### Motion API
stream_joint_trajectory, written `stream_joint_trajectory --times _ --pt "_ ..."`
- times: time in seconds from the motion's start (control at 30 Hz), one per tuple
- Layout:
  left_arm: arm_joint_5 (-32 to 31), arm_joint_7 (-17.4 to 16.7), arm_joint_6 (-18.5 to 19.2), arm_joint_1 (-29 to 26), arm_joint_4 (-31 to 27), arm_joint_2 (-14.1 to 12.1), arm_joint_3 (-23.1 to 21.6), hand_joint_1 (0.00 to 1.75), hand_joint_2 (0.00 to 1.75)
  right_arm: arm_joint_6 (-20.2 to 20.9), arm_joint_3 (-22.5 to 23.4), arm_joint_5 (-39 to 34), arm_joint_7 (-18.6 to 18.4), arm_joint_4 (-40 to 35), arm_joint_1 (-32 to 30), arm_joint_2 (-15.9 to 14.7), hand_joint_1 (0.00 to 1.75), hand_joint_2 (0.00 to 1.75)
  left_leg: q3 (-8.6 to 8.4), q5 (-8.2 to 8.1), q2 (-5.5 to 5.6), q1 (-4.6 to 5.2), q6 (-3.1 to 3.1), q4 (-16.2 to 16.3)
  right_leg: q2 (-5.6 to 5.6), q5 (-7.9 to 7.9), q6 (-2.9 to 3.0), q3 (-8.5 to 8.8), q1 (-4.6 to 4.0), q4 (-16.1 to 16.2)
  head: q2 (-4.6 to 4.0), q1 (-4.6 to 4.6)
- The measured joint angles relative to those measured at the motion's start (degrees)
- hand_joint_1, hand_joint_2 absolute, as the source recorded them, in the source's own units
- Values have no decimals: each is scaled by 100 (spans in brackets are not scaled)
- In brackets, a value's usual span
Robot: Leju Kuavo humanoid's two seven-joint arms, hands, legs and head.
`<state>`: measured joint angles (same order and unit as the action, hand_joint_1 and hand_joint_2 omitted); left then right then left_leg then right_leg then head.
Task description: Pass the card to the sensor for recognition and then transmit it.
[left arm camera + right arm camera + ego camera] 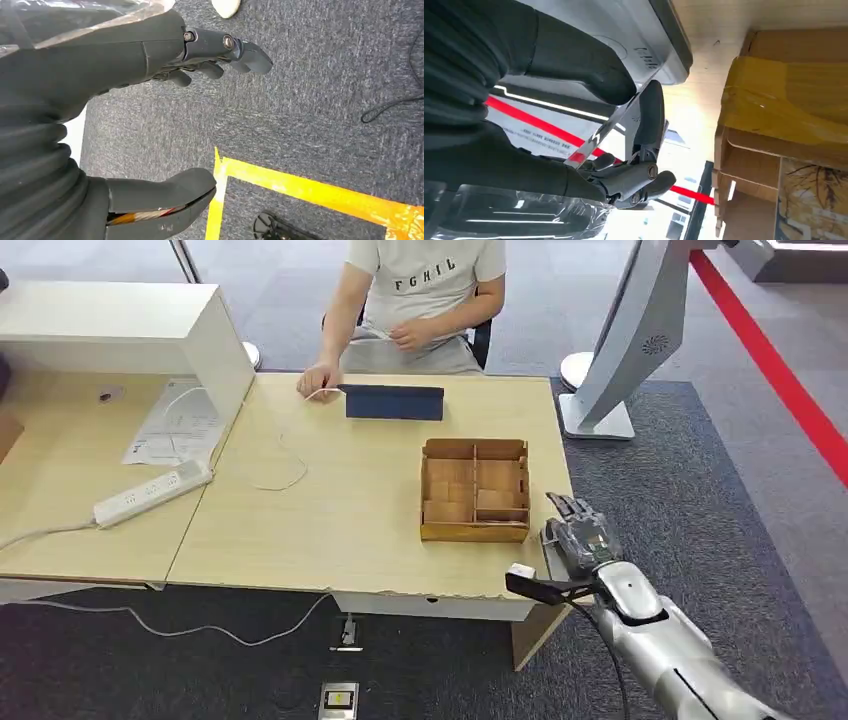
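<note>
My right hand (577, 536) hovers at the table's front right corner, just right of the wooden compartment box (475, 490). In the right wrist view this hand (624, 150) pinches a thin glossy card (614, 122) between thumb and fingers, close to the box's wall (749, 145). A dark blue tablet in a folding case (393, 402) stands at the table's far edge, well beyond the box. A seated person (425, 290) rests one hand (318, 380) on the table beside it. My left hand (200, 100) hangs over grey carpet with its fingers apart and nothing in it.
A white power strip (152, 493) with its cable, papers (175, 425) and a white cabinet (120, 330) occupy the table's left part. A white kiosk stand (625, 350) rises right of the table. Yellow tape (310, 187) marks the carpet below my left hand.
</note>
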<state>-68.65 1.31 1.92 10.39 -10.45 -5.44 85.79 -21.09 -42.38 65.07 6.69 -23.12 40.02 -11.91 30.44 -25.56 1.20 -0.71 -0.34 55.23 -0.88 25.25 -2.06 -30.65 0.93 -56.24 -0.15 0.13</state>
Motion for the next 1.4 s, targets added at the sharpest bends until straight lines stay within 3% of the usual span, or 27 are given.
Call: stream_joint_trajectory --times 0.8,1.2,1.4 --pt "-70 -13 4 0 0 -9 44 0 175 -11 207 57 83 -33 81 -28 175 175 5 1 1 0 0 0 0 -1 0 0 0 -4 0 0" --pt "-190 158 96 3 2 -2 44 0 175 302 271 107 682 -614 1343 291 175 175 7 5 -2 -1 -1 0 -3 -4 2 -10 -1 -12 0 0" --pt "-251 116 50 4 7 42 44 0 175 442 249 96 739 -695 1714 599 175 175 8 5 -2 -1 -1 0 -3 -3 2 -10 -1 -10 0 0"
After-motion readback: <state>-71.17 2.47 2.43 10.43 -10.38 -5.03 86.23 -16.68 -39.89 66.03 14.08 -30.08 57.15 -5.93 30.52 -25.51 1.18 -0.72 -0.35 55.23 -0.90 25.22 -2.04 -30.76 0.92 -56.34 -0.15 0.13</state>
